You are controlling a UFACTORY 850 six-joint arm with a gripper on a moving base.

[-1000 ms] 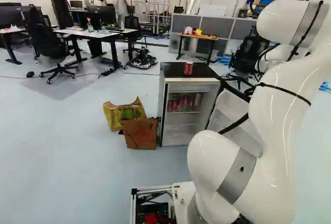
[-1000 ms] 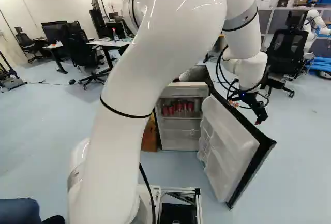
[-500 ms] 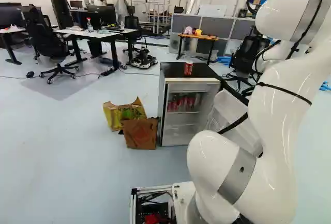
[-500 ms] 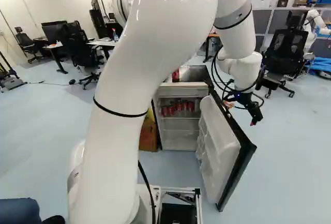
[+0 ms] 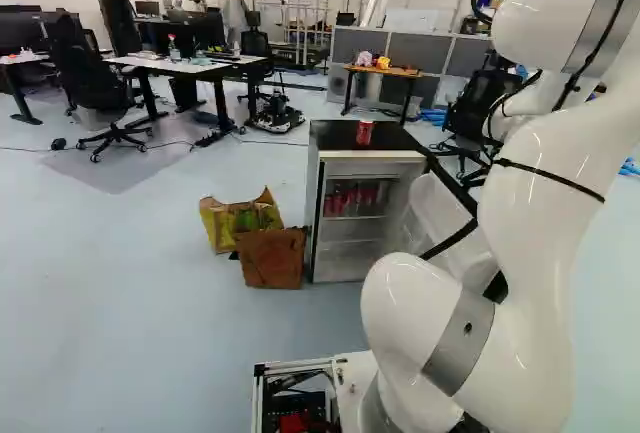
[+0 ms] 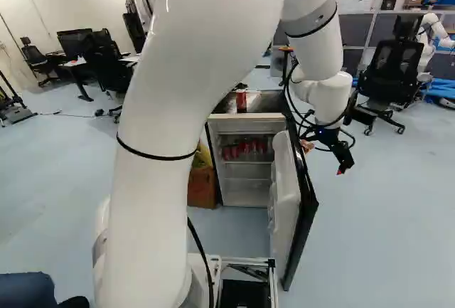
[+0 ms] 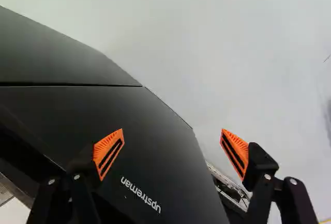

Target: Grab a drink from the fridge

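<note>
My end effector point(image 7: 172, 151) is spread and empty by the door's point(image 6: 286, 194) outer face, probably for nudging it. Door's open, so the cans point(image 6: 246, 149) inside the fridge point(image 5: 370, 156) look reachable.

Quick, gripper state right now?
Gripper: open, fingers wide apart, holding nothing; the fridge door's dark outer face shows beyond them.
</note>
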